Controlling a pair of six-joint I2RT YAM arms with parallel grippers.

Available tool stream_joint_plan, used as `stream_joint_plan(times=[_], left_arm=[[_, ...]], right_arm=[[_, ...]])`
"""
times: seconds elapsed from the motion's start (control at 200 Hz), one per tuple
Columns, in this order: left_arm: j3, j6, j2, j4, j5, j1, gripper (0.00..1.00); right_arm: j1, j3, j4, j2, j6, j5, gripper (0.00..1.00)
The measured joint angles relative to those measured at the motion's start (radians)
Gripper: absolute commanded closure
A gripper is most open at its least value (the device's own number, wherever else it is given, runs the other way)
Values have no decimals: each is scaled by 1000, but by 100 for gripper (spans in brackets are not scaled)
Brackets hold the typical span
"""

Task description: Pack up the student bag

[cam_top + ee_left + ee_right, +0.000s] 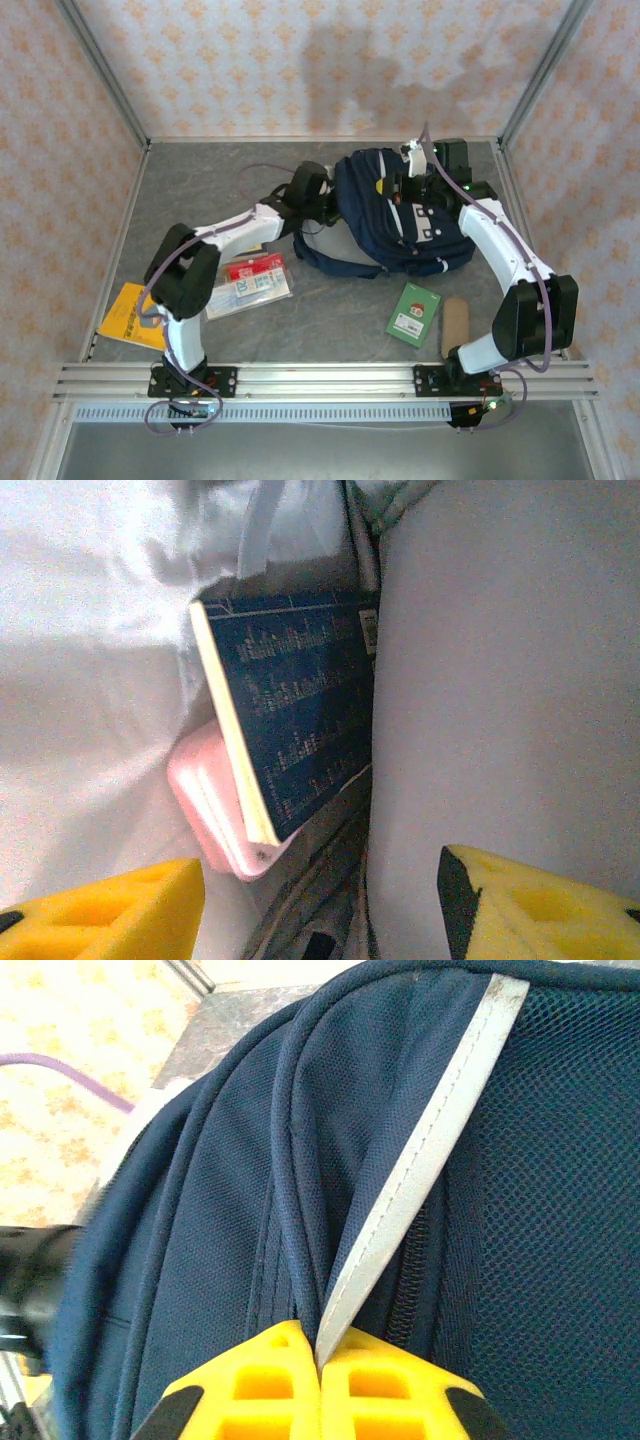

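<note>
Top external: student bag (368, 218) diagonal, far-left to near-right

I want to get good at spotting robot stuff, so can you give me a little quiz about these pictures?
1. True or false: the right claw pinches a grey strip on the student bag.
2. What sits next to the blue book inside the bag? A) pink item B) green box C) yellow book
3. Fill in: the left claw is ____.
Key: 1 true; 2 A; 3 open.
</note>
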Motion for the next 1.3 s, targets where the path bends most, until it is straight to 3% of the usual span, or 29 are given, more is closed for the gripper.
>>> stream_joint_plan(times=[0.28, 0.345, 0.565, 0.671, 0.841, 0.921, 1.076, 1.116, 1.211, 1.256, 1.301], left_arm=[[-127, 78, -106, -123, -35, 21, 38], [-163, 92, -155, -162, -50, 25, 38], [-208, 173, -348, -325, -124, 48, 39], [-208, 211, -398, -389, -140, 51, 40], [-208, 252, -433, -472, -147, 39, 40], [-208, 270, -442, -503, -146, 9, 40], [-208, 300, -445, -549, -146, -79, 40], [-208, 304, -445, -557, -146, -101, 41], [-208, 310, -444, -562, -143, -133, 41], [-208, 312, -444, -565, -142, -140, 41], [-208, 312, -444, -565, -138, -143, 41]], right_arm=[[11, 0, 21, 38, 21, 74, 100], [19, 6, 23, 56, 32, 134, 83], [97, 68, -8, 95, 32, 409, 50], [122, 84, -19, 79, 62, 505, 54], [165, 84, -188, -39, 161, 708, 79], [194, 56, -279, -128, 211, 773, 82], [211, -87, -491, -290, 371, 816, 79], [211, -140, -538, -314, 409, 818, 75], [211, -282, -650, -364, 517, 840, 53], [211, -333, -692, -392, 549, 861, 29], [211, -375, -733, -429, 595, 888, 12]])
